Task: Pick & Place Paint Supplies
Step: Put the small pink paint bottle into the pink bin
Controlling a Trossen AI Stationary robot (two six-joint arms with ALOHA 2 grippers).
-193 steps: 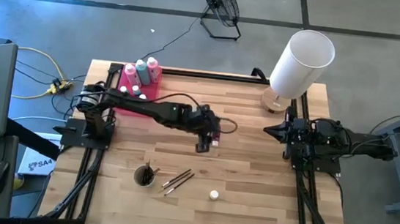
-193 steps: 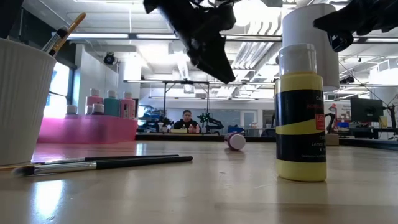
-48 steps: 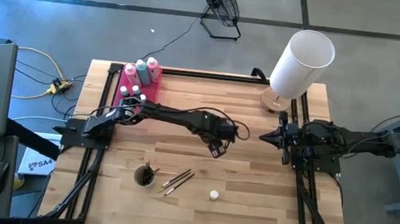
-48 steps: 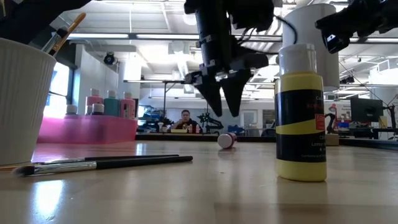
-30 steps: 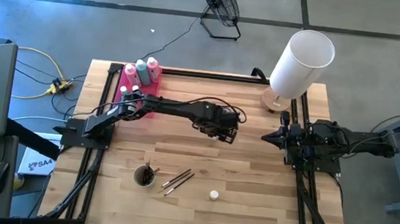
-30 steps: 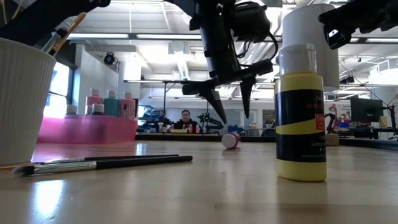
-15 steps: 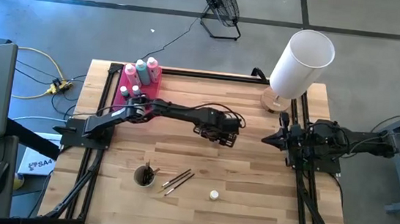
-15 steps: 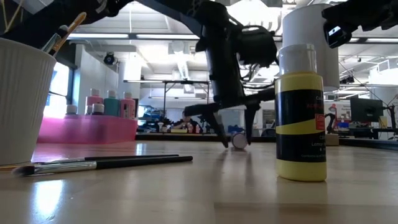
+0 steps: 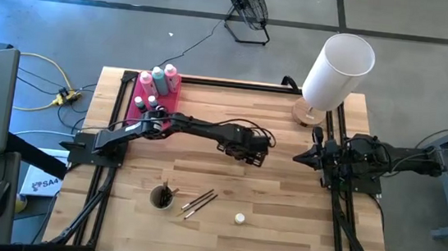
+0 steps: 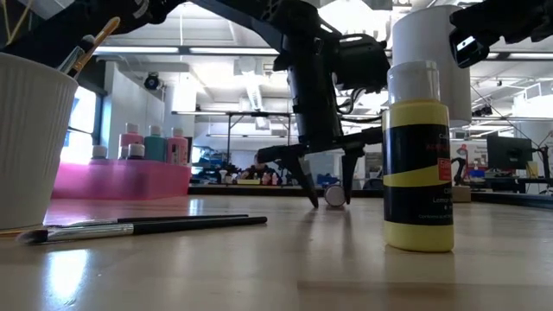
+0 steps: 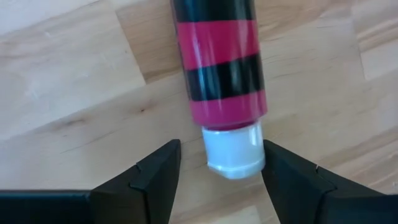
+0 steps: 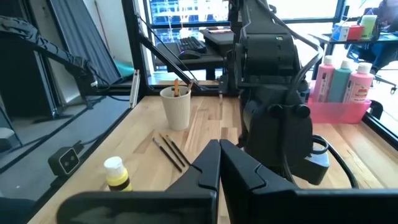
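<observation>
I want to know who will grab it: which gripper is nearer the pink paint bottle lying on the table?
Left. The left gripper is open, with its fingers on either side of the pink paint bottle at the cap end. The right gripper waits shut, off by the table's right side.

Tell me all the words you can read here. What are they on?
"SA4": on the white label lying beside the table's left edge; any other print on it is too small to read.
Yellow paint bottle: its label has print, too blurred to read.
Red-and-black paint bottle: no words show.
</observation>
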